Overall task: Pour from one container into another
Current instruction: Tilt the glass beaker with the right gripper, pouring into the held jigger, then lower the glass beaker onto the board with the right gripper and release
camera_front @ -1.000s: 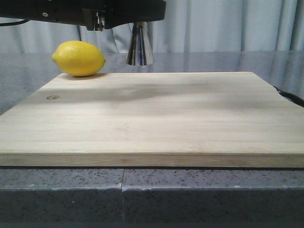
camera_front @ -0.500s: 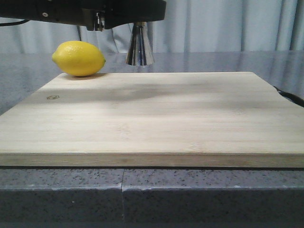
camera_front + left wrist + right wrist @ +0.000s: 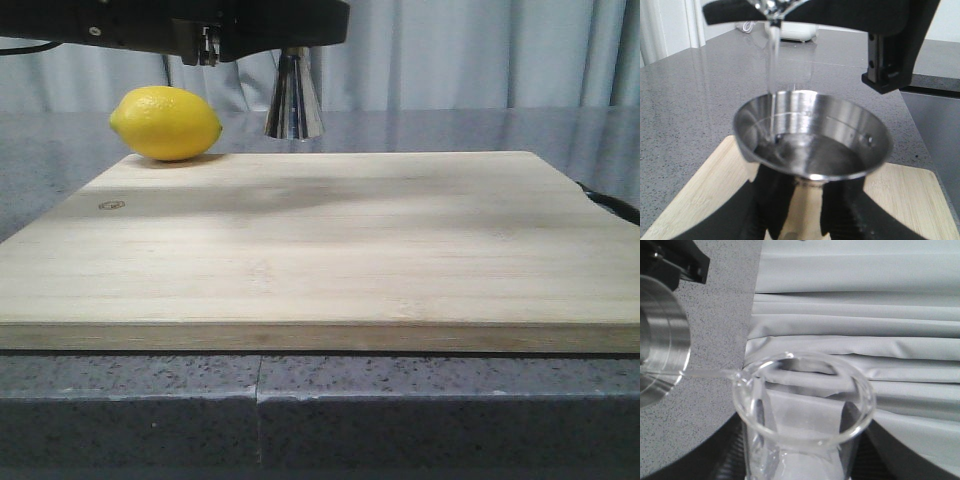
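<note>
My left gripper (image 3: 810, 202) is shut on the waist of the steel jigger (image 3: 812, 142) and holds it upright above the wooden board. Clear liquid lies in the jigger's upper cup. My right gripper (image 3: 800, 457) is shut on the glass beaker (image 3: 802, 407), which is tipped with its spout toward the jigger (image 3: 657, 357). A thin clear stream (image 3: 772, 75) runs from the beaker's spout (image 3: 767, 6) into the cup. In the front view only the jigger's lower cone (image 3: 293, 100) shows, hanging above the board's far edge under a black arm body (image 3: 260, 22).
A yellow lemon (image 3: 165, 122) lies at the far left corner of the pale wooden cutting board (image 3: 330, 250), left of the jigger. The board rests on a grey speckled counter (image 3: 300, 410). Grey curtains hang behind.
</note>
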Available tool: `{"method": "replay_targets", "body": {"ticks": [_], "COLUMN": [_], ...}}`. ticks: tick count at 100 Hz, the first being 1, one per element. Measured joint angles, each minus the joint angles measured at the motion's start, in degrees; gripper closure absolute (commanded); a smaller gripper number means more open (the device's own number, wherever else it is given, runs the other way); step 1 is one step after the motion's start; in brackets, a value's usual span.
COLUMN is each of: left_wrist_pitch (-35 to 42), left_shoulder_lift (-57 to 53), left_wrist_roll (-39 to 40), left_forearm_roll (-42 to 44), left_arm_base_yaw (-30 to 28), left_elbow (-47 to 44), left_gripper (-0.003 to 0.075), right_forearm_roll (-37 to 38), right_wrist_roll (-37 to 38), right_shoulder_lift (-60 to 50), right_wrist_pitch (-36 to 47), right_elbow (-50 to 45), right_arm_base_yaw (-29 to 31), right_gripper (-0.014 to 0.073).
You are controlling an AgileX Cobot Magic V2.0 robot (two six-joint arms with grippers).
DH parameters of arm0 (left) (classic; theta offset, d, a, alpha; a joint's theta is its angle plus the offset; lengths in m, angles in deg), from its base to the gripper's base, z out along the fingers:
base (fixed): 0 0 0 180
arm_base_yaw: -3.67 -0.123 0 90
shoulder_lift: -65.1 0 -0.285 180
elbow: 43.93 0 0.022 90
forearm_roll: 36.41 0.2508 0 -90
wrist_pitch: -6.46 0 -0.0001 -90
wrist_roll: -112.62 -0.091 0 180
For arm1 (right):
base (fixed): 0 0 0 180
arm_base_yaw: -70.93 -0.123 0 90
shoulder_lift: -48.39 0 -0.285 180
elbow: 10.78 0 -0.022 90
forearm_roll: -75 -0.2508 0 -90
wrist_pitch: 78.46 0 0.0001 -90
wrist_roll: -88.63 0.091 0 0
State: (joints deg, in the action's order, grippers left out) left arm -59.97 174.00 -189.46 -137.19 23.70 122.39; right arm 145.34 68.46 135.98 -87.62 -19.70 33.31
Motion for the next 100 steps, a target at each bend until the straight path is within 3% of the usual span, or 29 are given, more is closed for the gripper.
{"method": "replay_targets", "body": {"ticks": [21, 60, 79, 100], "left_wrist_pitch": [0.0, 0.0, 0.0, 0.0], "left_shoulder_lift": [0.0, 0.0, 0.0, 0.0], "left_wrist_roll": [0.0, 0.0, 0.0, 0.0], "left_forearm_roll": [0.0, 0.1, 0.1, 0.1], "left_arm_base_yaw": [0.0, 0.0, 0.0, 0.0], "left_elbow": [0.0, 0.0, 0.0, 0.0], "left_gripper": [0.05, 0.05, 0.05, 0.05], "right_forearm_roll": [-1.1, -2.0, -2.1, -2.1], "right_wrist_roll": [8.6, 39.7, 55.5, 68.1], "right_shoulder_lift": [0.0, -0.1, -2.5, -6.5], "right_wrist_pitch": [-0.7, -2.8, -1.2, 8.6], "right_elbow": [0.0, -0.1, -3.3, -12.3], "right_arm_base_yaw": [0.0, 0.7, 5.9, 14.8], "right_gripper": [0.0305, 0.0305, 0.0305, 0.0305]}}
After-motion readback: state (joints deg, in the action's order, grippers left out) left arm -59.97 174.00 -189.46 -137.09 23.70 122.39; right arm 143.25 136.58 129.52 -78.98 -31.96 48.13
